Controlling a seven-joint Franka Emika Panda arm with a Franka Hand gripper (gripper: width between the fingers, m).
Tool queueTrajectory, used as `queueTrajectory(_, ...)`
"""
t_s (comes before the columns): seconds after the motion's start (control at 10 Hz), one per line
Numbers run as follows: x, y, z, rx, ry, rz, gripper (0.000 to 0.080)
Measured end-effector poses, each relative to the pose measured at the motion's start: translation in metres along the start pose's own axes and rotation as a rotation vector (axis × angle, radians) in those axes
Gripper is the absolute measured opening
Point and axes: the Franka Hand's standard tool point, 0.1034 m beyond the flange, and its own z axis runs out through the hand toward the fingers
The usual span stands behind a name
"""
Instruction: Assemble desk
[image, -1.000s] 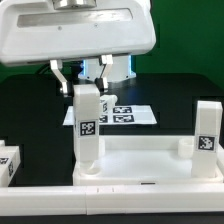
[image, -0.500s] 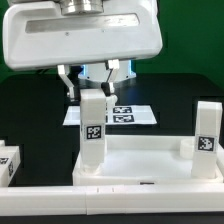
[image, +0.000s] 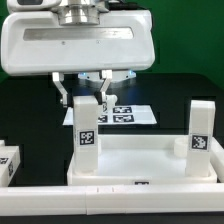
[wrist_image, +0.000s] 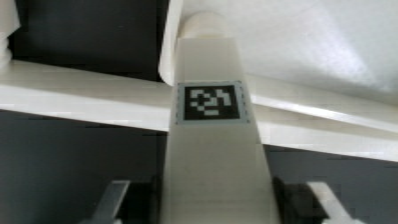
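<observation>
The white tabletop panel (image: 140, 158) lies on the black table with its rim up. Two white square legs stand upright in its corner sockets, each with a black-and-white tag: one on the exterior view's left (image: 86, 135) and one on its right (image: 201, 135). My gripper (image: 85, 97) hangs straight over the left leg, its fingers (image: 62, 92) on either side of the leg's top. In the wrist view the leg (wrist_image: 214, 100) runs up between my gripper's (wrist_image: 217, 205) fingers (wrist_image: 118, 200). The jaws are closed on the leg. The panel's rim (wrist_image: 89, 100) crosses behind the leg.
The marker board (image: 122, 113) lies flat behind the desk. Another tagged white leg (image: 8, 160) lies at the exterior view's left edge. The long white border rail (image: 110, 200) runs along the front.
The left leg's top now sits lower in the picture. The desk with both legs has shifted slightly toward the exterior view's left. My hand has come down a little over the leg.
</observation>
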Motion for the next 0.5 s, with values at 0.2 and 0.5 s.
queueTrajectory(0.2,0.0001,0.0006,-0.0002,-0.003,-0.002,-0.002,0.0291)
queueTrajectory(0.5,-0.0007,0.0,0.0005,0.0,-0.012,0.003,0.0577)
